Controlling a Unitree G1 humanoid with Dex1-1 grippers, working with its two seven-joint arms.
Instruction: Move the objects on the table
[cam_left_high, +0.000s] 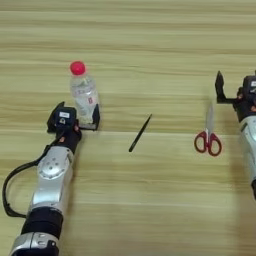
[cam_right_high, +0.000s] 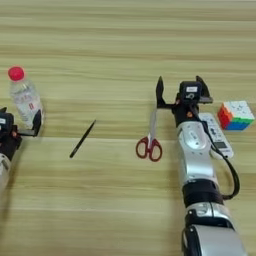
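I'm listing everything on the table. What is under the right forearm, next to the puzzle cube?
A white, remote-like device lies partly under the right forearm, left of the puzzle cube. Only its right side shows; the arm covers the rest.

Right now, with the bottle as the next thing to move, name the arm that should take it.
Left. The left gripper already sits at the base of the upright red-capped plastic bottle, fingers spread open. The right gripper is open far across the table, above the red-handled scissors.

no legible text anywhere, label on the clear bottle (cam_left_high: 85, 95) too blurred to read
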